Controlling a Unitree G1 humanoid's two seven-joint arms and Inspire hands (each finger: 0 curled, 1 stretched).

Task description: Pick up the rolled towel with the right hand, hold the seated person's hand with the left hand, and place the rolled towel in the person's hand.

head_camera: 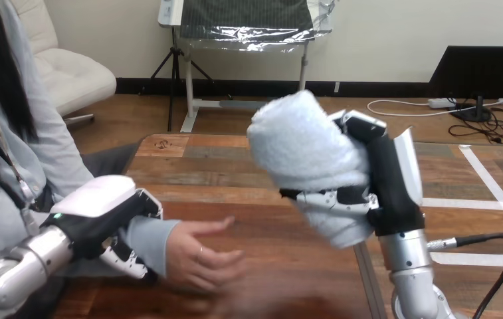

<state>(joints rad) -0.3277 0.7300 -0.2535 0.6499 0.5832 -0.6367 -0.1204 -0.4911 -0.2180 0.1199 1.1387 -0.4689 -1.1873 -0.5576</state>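
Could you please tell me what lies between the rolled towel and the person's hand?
Nothing but bare table separates the rolled towel from the person's hand, as the head view shows.

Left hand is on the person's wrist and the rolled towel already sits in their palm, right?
Not quite. In the head view the rolled towel is in the right hand, raised above the table; the person's hand is empty. The left hand is on their wrist.
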